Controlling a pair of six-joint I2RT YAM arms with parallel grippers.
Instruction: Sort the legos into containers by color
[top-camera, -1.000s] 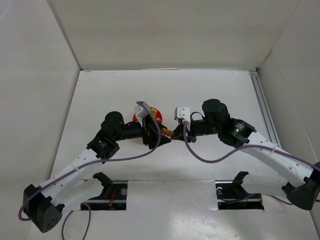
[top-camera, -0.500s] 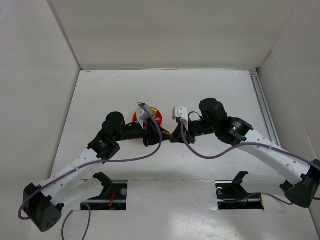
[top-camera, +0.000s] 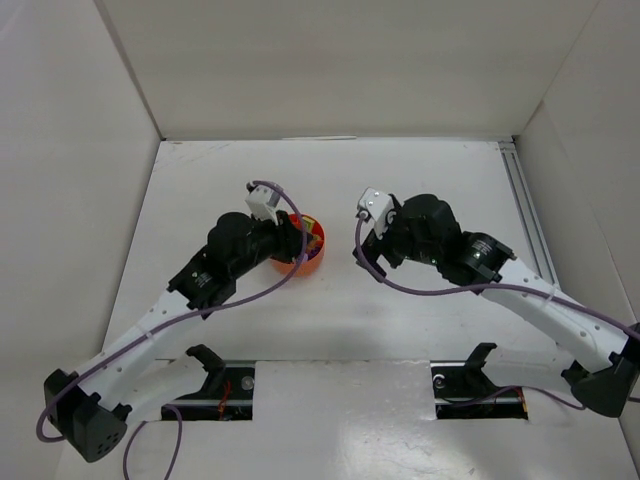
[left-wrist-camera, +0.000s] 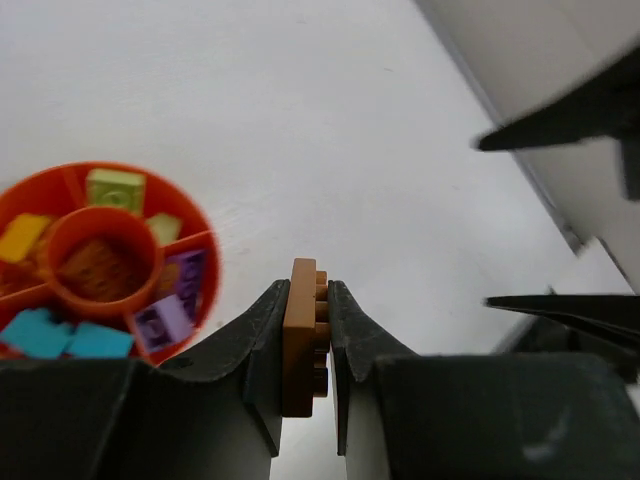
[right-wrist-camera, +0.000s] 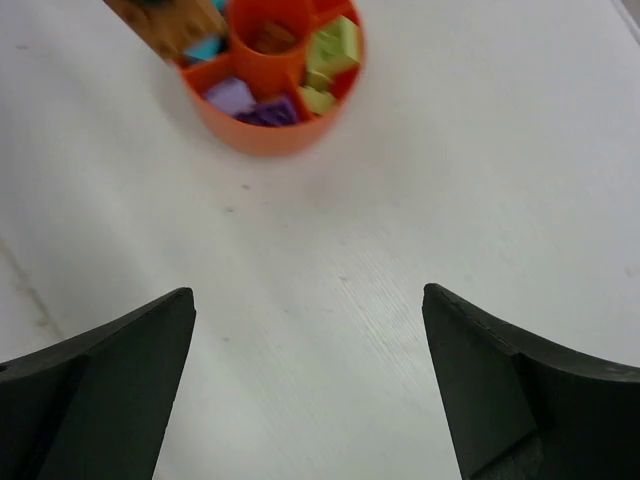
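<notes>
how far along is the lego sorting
Nearly done: the orange dish holds sorted bricks, teal, purple, green and yellow in separate wedges. The left gripper is shut on a brown brick, not yet dropped in the hub. The right gripper is open, empty.

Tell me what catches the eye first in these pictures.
The orange dish near the middle of the table stands out, its wedges holding teal, purple, yellow-green and yellow legos. Close by, the left tool is shut on a brown lego standing on edge. The right tool hangs open above the table, facing the dish.
</notes>
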